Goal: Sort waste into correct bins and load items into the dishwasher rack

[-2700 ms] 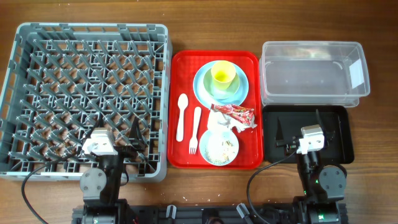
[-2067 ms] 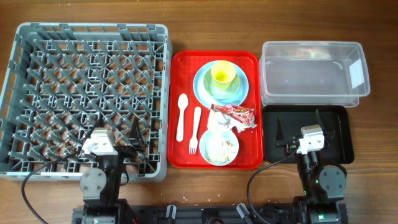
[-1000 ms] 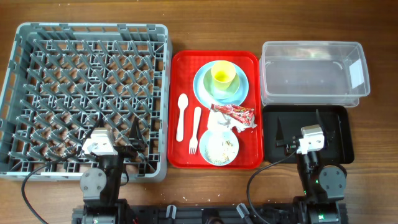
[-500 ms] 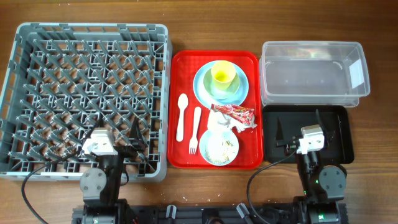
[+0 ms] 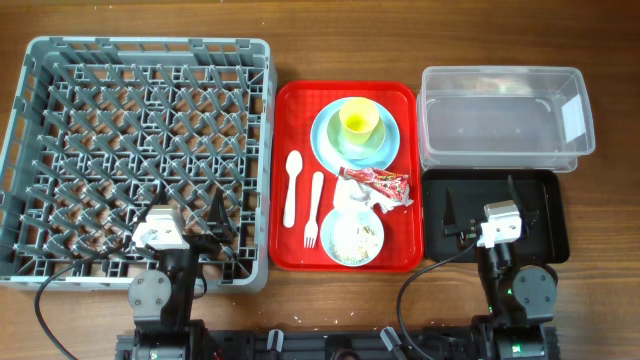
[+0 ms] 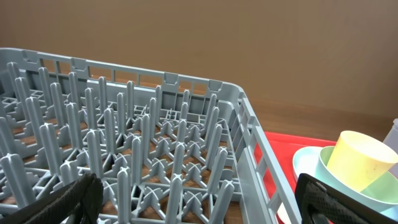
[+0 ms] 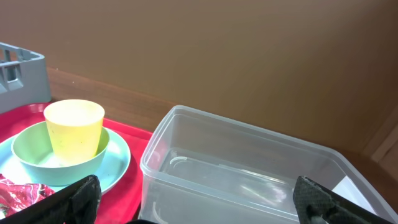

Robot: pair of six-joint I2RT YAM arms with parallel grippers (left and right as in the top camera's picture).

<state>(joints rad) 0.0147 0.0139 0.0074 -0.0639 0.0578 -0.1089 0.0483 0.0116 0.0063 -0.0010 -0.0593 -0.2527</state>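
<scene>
The grey dishwasher rack [image 5: 140,150] fills the left side, and my left gripper [image 5: 185,208] hangs open over its near right corner, holding nothing. On the red tray a yellow cup [image 5: 360,122] stands in a pale bowl on the plate [image 5: 330,140]. Nearer lie the napkin [image 5: 350,196], the red wrapper [image 5: 384,185], a bowl with crumbs [image 5: 352,238], the spoon [image 5: 293,185] and the fork [image 5: 314,208]. My right gripper [image 5: 480,203] is open and empty above the black tray [image 5: 540,215], facing the clear tub [image 5: 505,118].
The red tray [image 5: 290,110] sits between the rack and the bins. In the left wrist view the rack's pegs [image 6: 155,124] stand right below my fingers. Bare wooden table runs along the front edge [image 5: 320,300].
</scene>
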